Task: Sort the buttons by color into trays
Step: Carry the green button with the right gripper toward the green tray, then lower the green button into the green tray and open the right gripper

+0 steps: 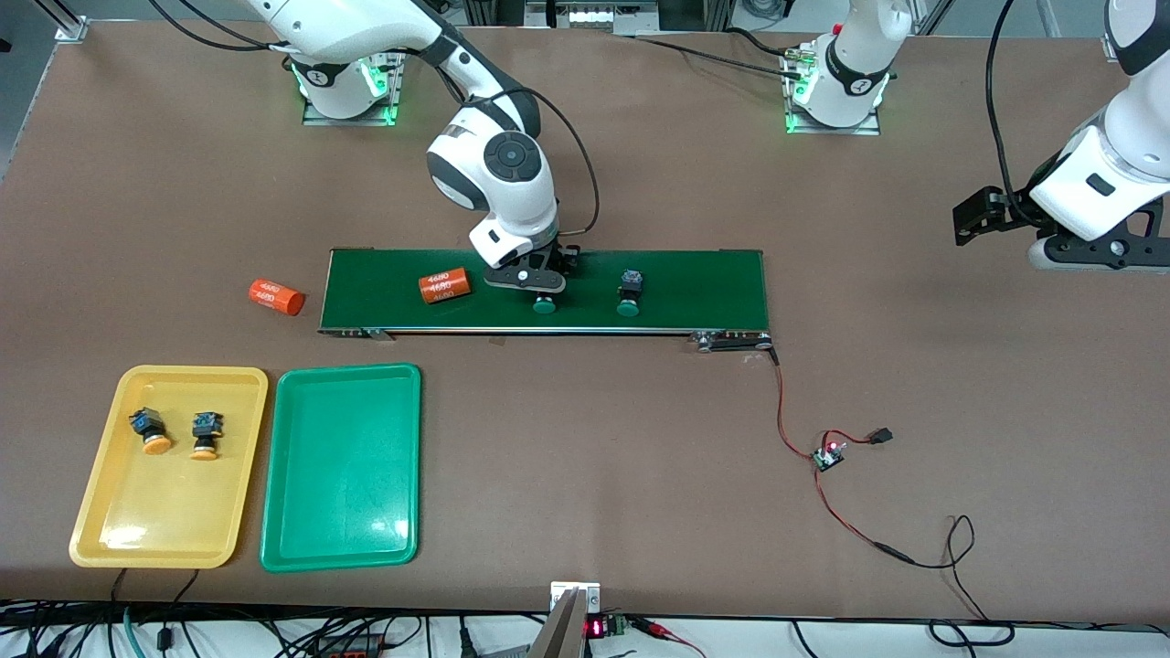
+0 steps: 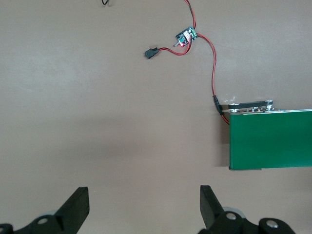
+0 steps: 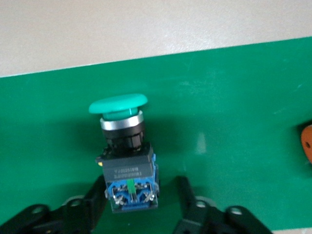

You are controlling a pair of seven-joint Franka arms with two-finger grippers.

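Observation:
Two yellow-orange buttons [image 1: 151,431] [image 1: 206,435] lie in the yellow tray [image 1: 91,539]. Beside it, the green tray [image 1: 338,475] holds nothing. A green button [image 1: 546,306] [image 3: 127,146] lies on its side on the belt, under my right gripper [image 1: 544,291] [image 3: 141,187]. The gripper's fingers straddle the button's dark blue body; one finger touches it, the other stands a little apart. A second green button [image 1: 629,292] lies farther along the belt toward the left arm's end. My left gripper [image 1: 969,217] [image 2: 145,204] waits open over bare table.
The dark-green conveyor belt [image 1: 695,283] [image 2: 270,139] [image 3: 234,107] carries an orange cylinder [image 1: 444,285] [image 3: 307,144] beside my right gripper. Another orange cylinder [image 1: 276,296] lies on the table off the belt's end. A small circuit board [image 1: 829,454] [image 2: 185,36] with red wires sits nearer the front camera.

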